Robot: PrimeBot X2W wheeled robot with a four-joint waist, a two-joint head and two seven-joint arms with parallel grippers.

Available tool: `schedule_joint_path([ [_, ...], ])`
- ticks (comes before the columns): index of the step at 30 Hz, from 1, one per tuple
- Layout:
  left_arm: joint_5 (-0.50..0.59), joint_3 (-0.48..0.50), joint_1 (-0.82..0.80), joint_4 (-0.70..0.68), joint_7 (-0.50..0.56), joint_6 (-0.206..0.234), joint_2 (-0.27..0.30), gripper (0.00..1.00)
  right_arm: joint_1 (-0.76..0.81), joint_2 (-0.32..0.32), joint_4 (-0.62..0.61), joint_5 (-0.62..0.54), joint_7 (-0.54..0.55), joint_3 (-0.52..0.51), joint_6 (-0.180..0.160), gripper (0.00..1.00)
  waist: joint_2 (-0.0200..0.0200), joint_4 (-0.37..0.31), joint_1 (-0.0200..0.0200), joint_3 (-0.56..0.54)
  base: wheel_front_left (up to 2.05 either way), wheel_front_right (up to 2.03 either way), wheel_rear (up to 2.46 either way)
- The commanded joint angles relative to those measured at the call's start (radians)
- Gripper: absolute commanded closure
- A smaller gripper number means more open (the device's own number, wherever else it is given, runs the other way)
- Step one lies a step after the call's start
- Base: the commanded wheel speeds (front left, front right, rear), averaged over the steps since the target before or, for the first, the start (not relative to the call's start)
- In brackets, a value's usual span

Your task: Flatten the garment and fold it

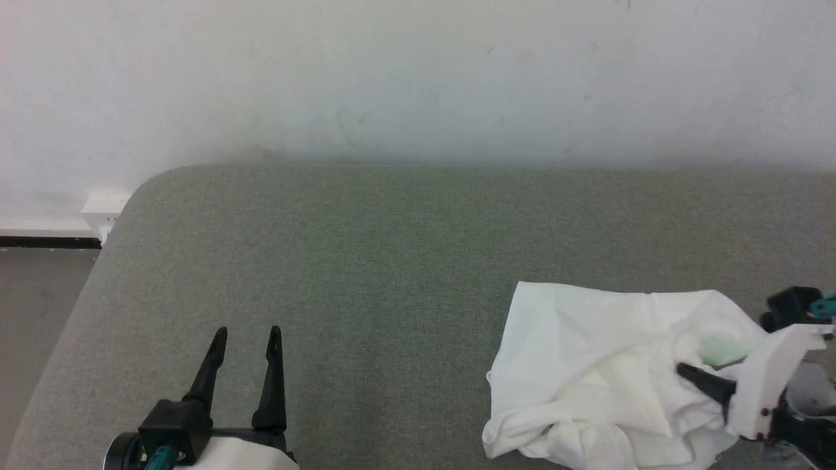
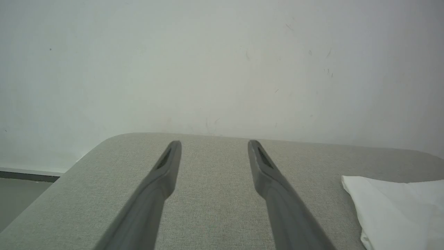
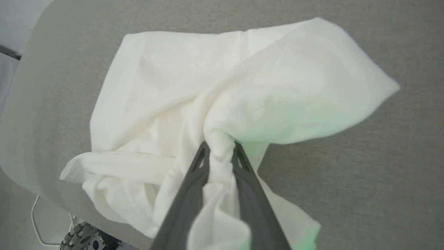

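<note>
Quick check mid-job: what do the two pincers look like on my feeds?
The left pincer: two long, tapering black fingers on a black block, a teal fitting and white cover behind. The right pincer: same dark fingers with slotted tips, white housing.

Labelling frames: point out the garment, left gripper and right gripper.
garment [image 1: 575,346], head view, flat upper panel.
left gripper [image 1: 247,331], head view, between its fingertips.
right gripper [image 3: 221,146], right wrist view, between fingertips.

A grey-green fabric-topped table [image 1: 392,261] with a rounded corner stands before a scuffed white wall [image 1: 418,78], with grey floor [image 1: 39,294] and a dark skirting strip [image 1: 46,242] left of the table.
</note>
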Motion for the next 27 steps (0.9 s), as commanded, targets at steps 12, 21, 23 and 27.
schedule_joint_path([
  [12, -0.019, -0.017, -0.016, -0.006, 0.003, 0.001, -0.006, 0.00, -0.111, 0.284, -0.060, 0.012, -0.034, 0.160, -0.001, 1.00, -0.0001, 0.033, 0.0001, 0.029, 0.00, 0.00, 0.00],
  [21, -0.031, -0.027, -0.052, 0.019, -0.013, -0.007, -0.017, 0.00, -0.185, 0.340, 0.160, -0.120, -0.130, 0.280, -0.001, 0.00, -0.0001, 0.064, 0.0001, 0.069, 0.00, 0.00, 0.00],
  [23, -0.033, -0.024, -0.053, 0.024, -0.017, -0.005, -0.019, 0.00, -0.196, 0.319, 0.156, -0.154, -0.159, 0.322, -0.001, 0.00, -0.0001, 0.062, 0.0001, 0.072, 0.00, 0.00, 0.00],
  [27, -0.036, -0.019, -0.052, 0.031, -0.021, -0.003, -0.020, 0.00, -0.210, 0.265, 0.107, -0.225, -0.210, 0.404, -0.001, 0.00, -0.0001, 0.053, 0.0001, 0.074, 0.00, 0.00, 0.00],
])
